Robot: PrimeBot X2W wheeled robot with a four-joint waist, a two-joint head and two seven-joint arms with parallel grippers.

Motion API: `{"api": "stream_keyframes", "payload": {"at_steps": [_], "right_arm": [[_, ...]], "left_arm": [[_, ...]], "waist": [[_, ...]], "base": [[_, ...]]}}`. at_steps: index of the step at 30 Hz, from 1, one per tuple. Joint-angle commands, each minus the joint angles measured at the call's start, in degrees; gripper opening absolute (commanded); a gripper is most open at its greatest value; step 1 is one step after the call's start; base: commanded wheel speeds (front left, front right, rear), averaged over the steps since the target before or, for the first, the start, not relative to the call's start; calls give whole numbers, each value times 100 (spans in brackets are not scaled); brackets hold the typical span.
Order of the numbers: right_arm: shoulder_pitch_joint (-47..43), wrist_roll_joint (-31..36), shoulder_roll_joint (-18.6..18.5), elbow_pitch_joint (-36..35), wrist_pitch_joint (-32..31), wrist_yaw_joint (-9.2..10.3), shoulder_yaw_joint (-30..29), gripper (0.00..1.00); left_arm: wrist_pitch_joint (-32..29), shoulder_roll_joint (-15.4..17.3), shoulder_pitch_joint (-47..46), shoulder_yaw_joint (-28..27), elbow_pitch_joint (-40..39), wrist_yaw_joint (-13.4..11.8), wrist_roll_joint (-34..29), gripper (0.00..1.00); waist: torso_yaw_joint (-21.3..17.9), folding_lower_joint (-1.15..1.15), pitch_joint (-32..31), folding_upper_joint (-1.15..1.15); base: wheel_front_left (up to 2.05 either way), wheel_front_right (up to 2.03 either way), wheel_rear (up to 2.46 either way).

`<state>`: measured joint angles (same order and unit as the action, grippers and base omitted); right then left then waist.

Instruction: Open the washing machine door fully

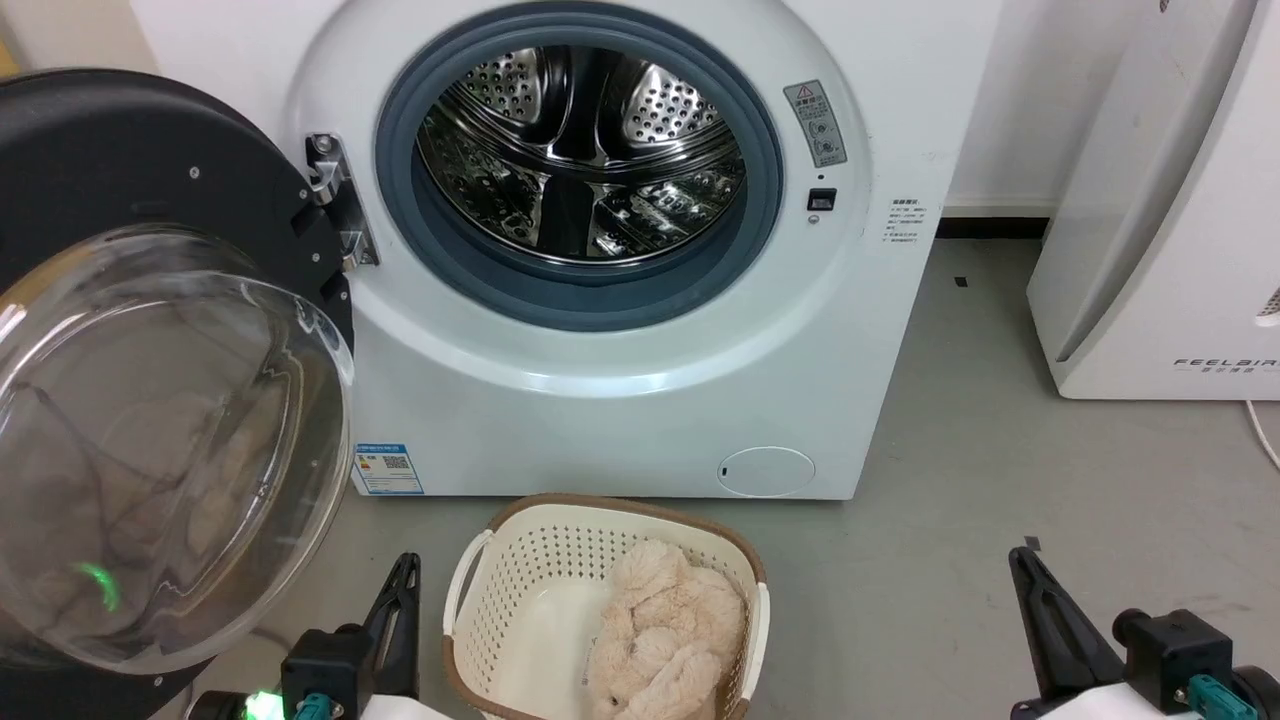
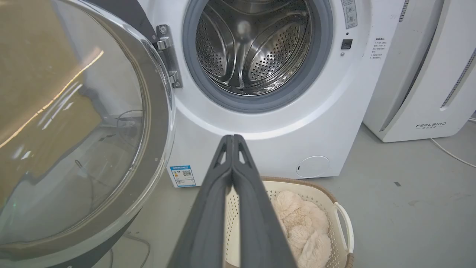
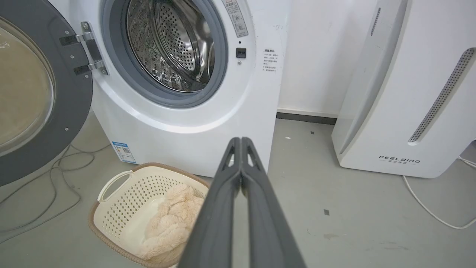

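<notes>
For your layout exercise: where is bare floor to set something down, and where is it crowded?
Bare grey floor between the basket and the white appliance. Crowded left: the open washing machine door overhangs beside the basket.

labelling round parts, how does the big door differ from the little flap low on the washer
The washing machine door is large and black with a bulging clear window; the flap is small and white. The door stands swung open on its hinge; the flap sits shut, flush with the front. Both are round.
</notes>
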<state>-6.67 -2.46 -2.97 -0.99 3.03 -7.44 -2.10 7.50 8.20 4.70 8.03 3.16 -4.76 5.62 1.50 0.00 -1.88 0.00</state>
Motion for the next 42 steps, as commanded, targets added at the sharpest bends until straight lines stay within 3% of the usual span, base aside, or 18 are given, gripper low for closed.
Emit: {"api": "stream_keyframes", "payload": {"at_steps": [1, 42], "right_arm": [[94, 25, 4, 5, -24, -2, 15, 0], [435, 156, 7, 61, -190, -4, 131, 0]], "left_arm": [[-27, -25, -90, -52, -37, 32, -56, 0], [-457, -327, -316, -498, -203, 296, -357, 0]], "waist": [[-3, 0, 3, 0], [-91, 0, 113, 0]], "base": [[0, 0, 0], [0, 0, 0]]}}
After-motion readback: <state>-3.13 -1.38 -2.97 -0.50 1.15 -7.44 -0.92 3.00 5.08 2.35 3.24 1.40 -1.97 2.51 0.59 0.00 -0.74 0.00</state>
